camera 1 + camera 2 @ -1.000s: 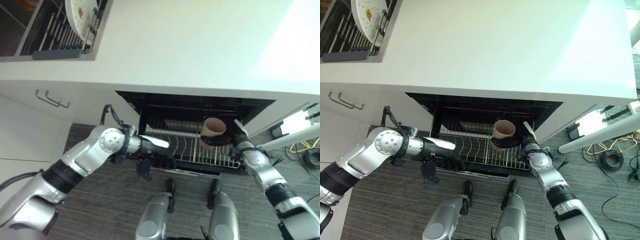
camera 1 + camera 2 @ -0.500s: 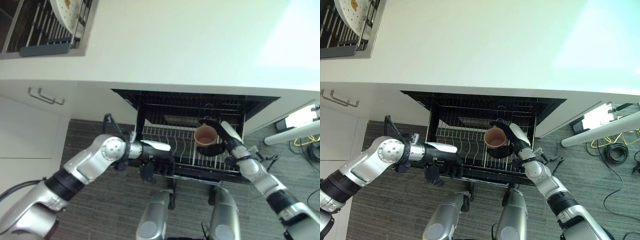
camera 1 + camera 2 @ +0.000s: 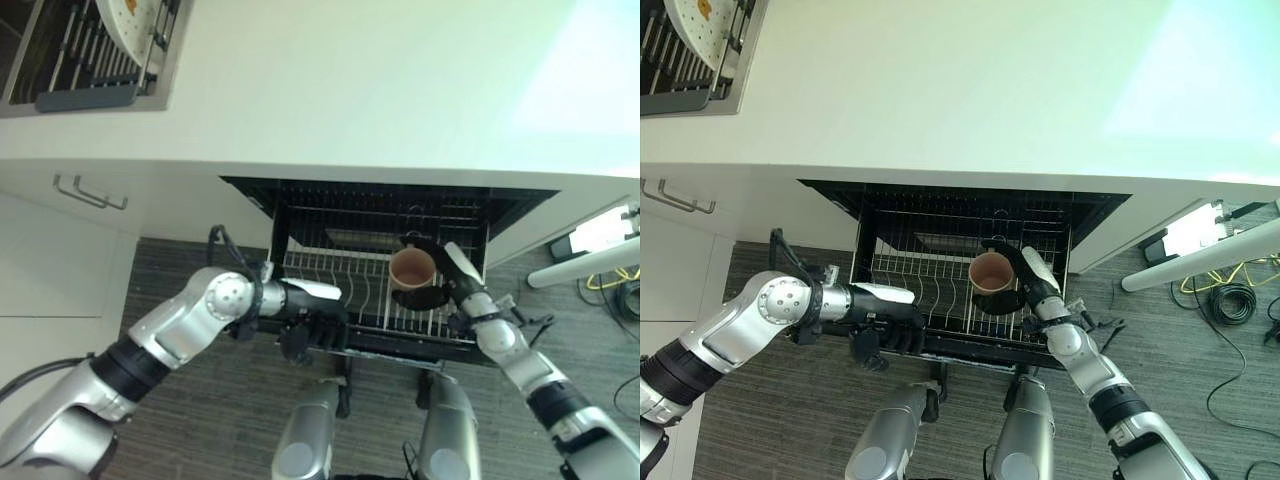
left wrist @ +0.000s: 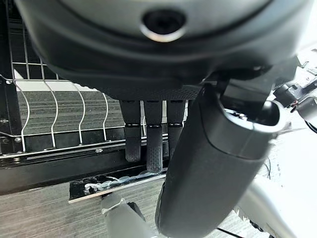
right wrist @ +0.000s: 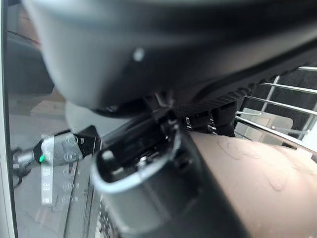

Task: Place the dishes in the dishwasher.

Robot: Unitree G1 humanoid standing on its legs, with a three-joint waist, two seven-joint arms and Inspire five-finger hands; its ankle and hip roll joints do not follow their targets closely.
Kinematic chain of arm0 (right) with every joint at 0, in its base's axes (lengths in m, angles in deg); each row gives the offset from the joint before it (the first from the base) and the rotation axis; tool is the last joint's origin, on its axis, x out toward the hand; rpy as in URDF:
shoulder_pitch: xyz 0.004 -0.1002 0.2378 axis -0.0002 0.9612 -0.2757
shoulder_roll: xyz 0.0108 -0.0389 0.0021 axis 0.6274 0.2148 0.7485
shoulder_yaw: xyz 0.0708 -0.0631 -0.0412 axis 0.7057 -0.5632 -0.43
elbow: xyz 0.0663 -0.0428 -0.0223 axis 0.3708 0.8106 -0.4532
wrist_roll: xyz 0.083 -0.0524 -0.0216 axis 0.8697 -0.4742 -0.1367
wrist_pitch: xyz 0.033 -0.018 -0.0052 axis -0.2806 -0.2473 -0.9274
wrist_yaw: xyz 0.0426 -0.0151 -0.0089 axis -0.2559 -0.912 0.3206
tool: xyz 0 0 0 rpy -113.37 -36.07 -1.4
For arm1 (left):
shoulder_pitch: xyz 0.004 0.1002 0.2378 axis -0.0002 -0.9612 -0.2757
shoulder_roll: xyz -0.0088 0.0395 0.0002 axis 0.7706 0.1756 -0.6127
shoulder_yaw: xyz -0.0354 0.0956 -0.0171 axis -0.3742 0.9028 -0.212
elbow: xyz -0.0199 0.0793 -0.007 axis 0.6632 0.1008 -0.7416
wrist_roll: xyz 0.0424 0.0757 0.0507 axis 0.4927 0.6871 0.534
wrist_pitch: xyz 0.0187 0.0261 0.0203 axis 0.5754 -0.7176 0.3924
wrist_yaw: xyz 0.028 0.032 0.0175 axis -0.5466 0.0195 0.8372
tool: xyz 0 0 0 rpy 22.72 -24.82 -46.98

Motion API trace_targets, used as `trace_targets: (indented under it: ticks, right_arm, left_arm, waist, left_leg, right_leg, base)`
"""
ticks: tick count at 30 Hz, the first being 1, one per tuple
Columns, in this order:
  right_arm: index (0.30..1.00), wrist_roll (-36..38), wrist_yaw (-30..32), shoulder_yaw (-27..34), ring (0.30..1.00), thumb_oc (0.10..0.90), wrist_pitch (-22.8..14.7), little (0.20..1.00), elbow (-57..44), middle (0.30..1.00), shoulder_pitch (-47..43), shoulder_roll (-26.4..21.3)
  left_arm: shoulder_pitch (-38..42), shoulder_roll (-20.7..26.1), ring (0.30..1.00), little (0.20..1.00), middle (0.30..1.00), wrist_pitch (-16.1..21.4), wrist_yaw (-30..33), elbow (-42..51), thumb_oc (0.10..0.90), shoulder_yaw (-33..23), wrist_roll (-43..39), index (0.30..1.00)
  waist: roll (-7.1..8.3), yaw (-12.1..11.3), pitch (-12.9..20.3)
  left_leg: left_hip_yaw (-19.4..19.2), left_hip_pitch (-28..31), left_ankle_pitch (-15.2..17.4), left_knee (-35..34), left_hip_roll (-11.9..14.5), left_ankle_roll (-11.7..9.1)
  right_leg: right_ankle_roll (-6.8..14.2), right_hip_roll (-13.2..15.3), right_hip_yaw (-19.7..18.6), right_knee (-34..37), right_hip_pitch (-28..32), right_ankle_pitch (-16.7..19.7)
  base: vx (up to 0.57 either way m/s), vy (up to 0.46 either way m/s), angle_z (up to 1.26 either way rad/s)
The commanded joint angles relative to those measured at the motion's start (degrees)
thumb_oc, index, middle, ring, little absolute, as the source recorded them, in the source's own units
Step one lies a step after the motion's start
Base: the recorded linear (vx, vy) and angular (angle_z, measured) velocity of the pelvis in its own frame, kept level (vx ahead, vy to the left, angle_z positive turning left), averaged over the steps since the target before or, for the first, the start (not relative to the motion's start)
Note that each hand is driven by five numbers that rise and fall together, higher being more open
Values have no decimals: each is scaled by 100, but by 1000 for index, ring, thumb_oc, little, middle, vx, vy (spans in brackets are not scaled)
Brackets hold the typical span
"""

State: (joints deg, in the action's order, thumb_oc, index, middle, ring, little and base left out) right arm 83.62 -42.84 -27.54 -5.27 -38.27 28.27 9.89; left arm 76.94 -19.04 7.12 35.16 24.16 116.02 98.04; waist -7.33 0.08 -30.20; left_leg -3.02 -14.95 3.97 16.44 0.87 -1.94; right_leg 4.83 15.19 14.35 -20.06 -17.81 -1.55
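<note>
**Cup held over the pulled-out dishwasher rack**

I see the tan cup [image 3: 412, 268] in my right robot hand [image 3: 447, 285], its mouth turned up toward the head camera. The fingers and thumb curl round its wall, so the robot hand is grasping the cup. In the right wrist view the cup's tan side [image 5: 257, 183] lies against the thumb. The cup hangs above the right part of the dishwasher rack [image 3: 340, 290], over the upright wire tines; I cannot tell whether its base touches the wires.

The rack is drawn out of the dishwasher [image 3: 960, 215], whose dark opening sits under the edge of the white desk [image 3: 380, 90].

My left robot hand [image 3: 315, 332] is at the rack's front edge, left of the cup and well apart from it. In the left wrist view its fingers [image 4: 148, 144] reach straight down past the rack's front rail, and they hold nothing that I can see, so I read it as released.

At the far left of the desk, a drying rack [image 3: 85, 60] holds a white plate [image 3: 130, 22] standing on edge. Below it, the white cabinet front carries a metal handle [image 3: 88, 192].
</note>
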Motion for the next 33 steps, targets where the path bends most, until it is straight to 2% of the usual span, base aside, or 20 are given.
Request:
trace_targets:
  ticks: [1, 3, 11, 16, 25, 33]
  right_arm:
    - [900, 248, 118, 142, 900, 800, 205, 900, 480, 900, 447, -81]
    - [900, 380, -106, 226, 900, 800, -59, 900, 314, 900, 430, -16]
    - [900, 355, -181, 302, 900, 800, 88, 900, -489, 900, 656, -57]
    - [900, 459, -223, 342, 900, 800, -50, 900, -844, 900, 825, -110]
    - [900, 531, -349, 637, 900, 800, -396, 900, -1795, 900, 1303, -238]
    - [900, 695, -338, 735, 900, 800, -316, 900, -2157, 900, 1445, -401]
  left_arm:
    - [153, 356, 900, 900, 900, -263, -217, 548, 800, -63, -438, 900]
    - [301, 443, 900, 900, 900, -431, -358, 666, 800, -64, -554, 900]
    - [305, 709, 900, 900, 900, -533, -455, 821, 800, -271, -637, 900]
    - [216, 787, 900, 900, 900, -503, -458, 810, 800, -341, -597, 900]
    - [-301, 888, 900, 900, 900, -205, -262, 624, 800, -668, -330, 900]
    - [-727, 871, 900, 900, 900, 98, -74, 376, 800, -827, -194, 900]
  waist:
    - [0, 56, 40]
    - [7, 51, 40]
    - [98, 78, 40]
    - [156, 123, 40]
    - [189, 260, 40]
    - [145, 332, 41]
  left_leg:
    - [-469, -15, 205, 75, -50, 409]
    - [-477, 1, 204, 75, -56, 413]
    - [-495, 21, 211, 75, -45, 413]
    - [-517, 31, 215, 75, -23, 420]
    - [-586, 126, 260, 75, 98, 383]
    - [-612, 357, 319, 75, 176, 346]
  right_leg:
    - [126, -213, -463, 287, 129, -39]
    - [141, -204, -471, 287, 142, -26]
    - [162, -215, -486, 286, 171, -31]
    - [169, -234, -502, 286, 170, -27]
    - [209, -352, -506, 287, 314, -125]
    - [198, -402, -472, 287, 592, -239]
  base:
    - [0, 0, 0]
    - [8, -18, 0]
    - [0, -21, 0]
    - [-1, -7, 0]
    - [-26, -1, 0]
    - [-10, 7, -2]
